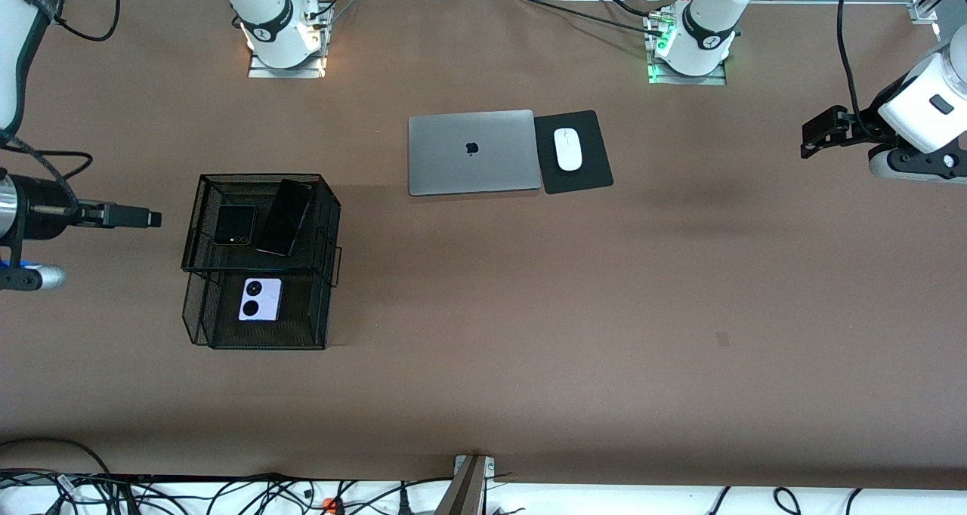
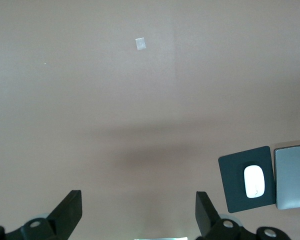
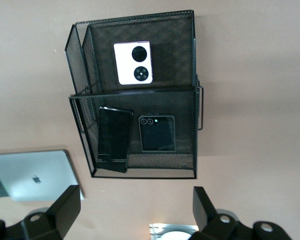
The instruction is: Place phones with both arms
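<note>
Fingers of both the left gripper and right gripper are spread apart and empty, well clear of the mesh rack, where all 3 phones already lie: flip phone and slim slab on top, lilac phone below, so nothing looks left.

surface: plain brown
rack: black wire mesh
flip phone: black
slab phone: glossy black
lilac phone: pale lilac, two black circles
laptop: silver, black logo
mouse: white
mouse pad: black
left pincer: black
right pincer: black
</note>
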`<move>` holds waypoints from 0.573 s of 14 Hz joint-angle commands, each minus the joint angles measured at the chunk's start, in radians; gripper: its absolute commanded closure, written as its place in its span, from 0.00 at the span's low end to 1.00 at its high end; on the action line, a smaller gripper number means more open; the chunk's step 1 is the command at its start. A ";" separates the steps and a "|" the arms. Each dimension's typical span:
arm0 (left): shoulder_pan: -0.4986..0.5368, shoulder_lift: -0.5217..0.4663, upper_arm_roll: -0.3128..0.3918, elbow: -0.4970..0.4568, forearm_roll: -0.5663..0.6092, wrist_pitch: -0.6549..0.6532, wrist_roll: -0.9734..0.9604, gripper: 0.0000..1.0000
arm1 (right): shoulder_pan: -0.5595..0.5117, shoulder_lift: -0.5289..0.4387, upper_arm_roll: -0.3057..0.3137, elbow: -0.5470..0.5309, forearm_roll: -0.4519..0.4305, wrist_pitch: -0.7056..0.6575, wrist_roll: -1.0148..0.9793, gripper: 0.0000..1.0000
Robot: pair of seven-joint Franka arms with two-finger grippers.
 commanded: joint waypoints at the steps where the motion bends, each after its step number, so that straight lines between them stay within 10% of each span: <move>1: 0.005 -0.013 -0.003 -0.004 -0.009 -0.009 -0.001 0.00 | -0.036 -0.083 0.120 -0.056 -0.109 0.044 0.014 0.01; 5: 0.005 -0.013 -0.003 -0.004 -0.009 -0.009 -0.001 0.00 | -0.003 -0.301 0.124 -0.429 -0.129 0.349 0.012 0.01; 8: 0.005 -0.013 -0.002 -0.004 -0.009 -0.010 -0.001 0.00 | -0.002 -0.321 0.146 -0.445 -0.216 0.400 0.014 0.01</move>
